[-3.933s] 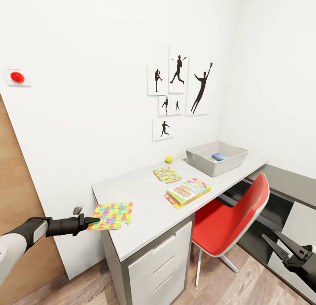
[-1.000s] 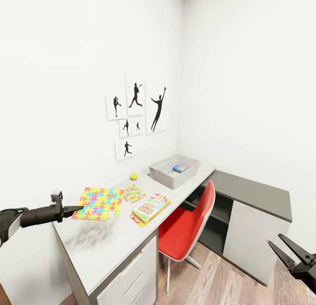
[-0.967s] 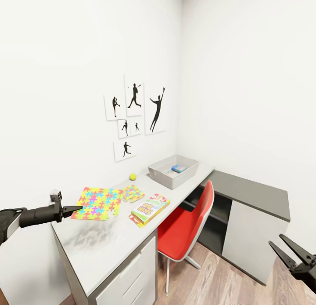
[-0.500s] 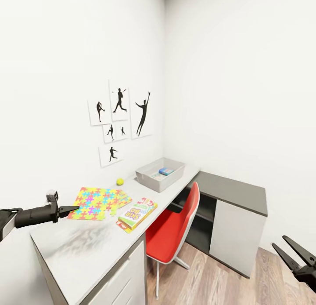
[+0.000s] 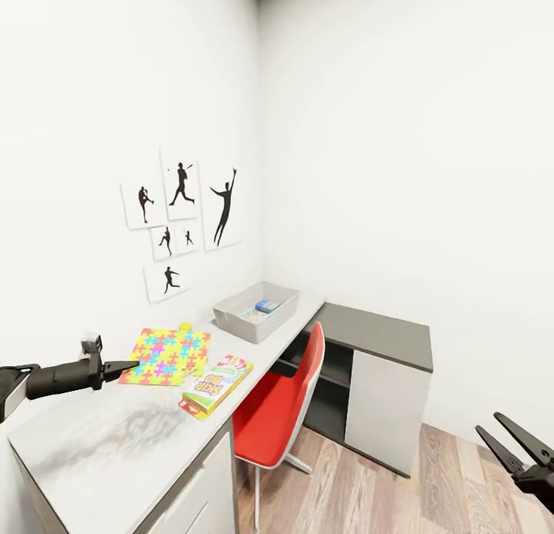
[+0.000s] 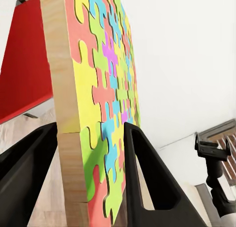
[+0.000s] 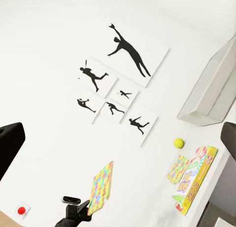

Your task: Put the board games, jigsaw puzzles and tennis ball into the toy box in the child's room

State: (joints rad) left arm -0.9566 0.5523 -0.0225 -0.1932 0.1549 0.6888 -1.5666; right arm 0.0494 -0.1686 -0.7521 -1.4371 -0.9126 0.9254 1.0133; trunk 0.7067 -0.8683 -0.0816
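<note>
Puzzle (image 6: 101, 97) edge clamped between left fingers (image 6: 147, 173), above table (image 5: 108, 449); right fingers (image 5: 514, 448) spread, empty.

"SKIP-BO" on board game box (image 5: 215, 382)

The near part of the counter (image 5: 115, 442) is bare and easy to reach over, but farther along a board game (image 5: 215, 375) lies in the way and a red chair (image 5: 281, 407) blocks the counter's front side below the toy box (image 5: 254, 312).
</note>
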